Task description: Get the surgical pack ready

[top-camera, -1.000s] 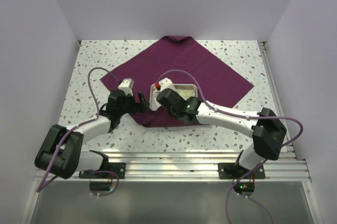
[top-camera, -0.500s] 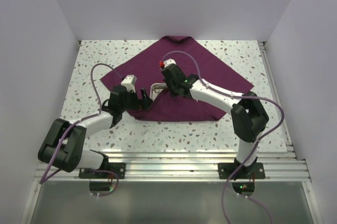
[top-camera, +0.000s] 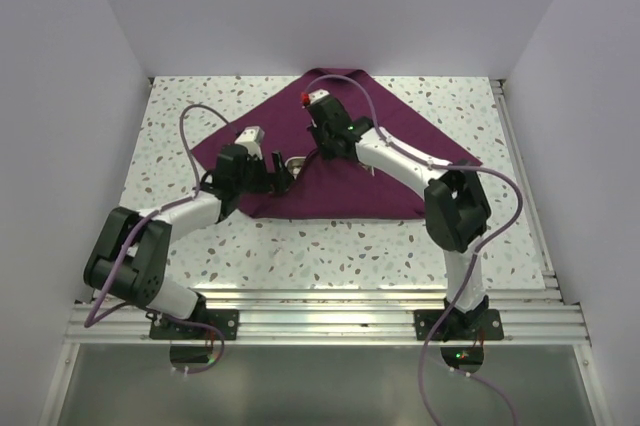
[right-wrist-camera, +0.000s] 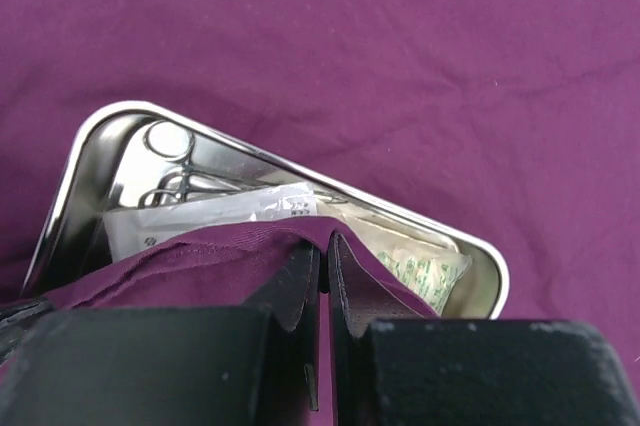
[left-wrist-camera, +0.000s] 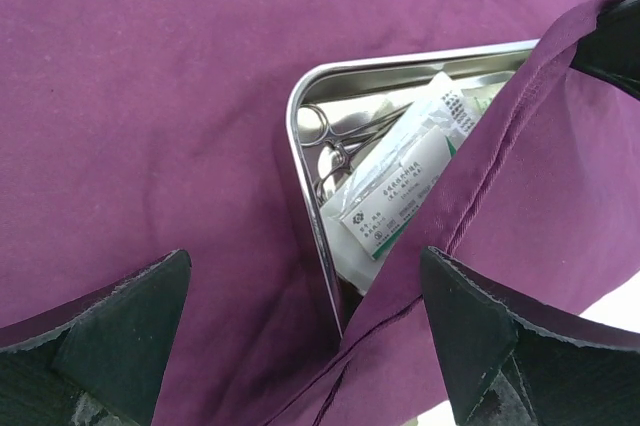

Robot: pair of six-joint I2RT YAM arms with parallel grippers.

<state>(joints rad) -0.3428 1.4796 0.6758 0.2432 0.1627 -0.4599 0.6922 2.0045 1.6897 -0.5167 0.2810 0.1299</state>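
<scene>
Your right jaws pinch a fold of cloth (right-wrist-camera: 420,56) over the tray (right-wrist-camera: 88,151); your left jaws gape empty; the packet (left-wrist-camera: 400,184) print is unreadable.

The table (top-camera: 180,136) and both arms are taken in from afar by the top external camera, set high behind the bases and tilted down. The left wrist camera is held close over the purple cloth (left-wrist-camera: 150,66) and aimed through the left gripper (left-wrist-camera: 305,256), its jaws spread wide; the steel tray (left-wrist-camera: 300,116) is framed between and beyond them. The right wrist camera is set nearer still, sighted along the right gripper (right-wrist-camera: 325,246), which is pinched on a cloth fold, with the tray just beyond its tips. The tray's uncovered corner is shared by all views.
</scene>
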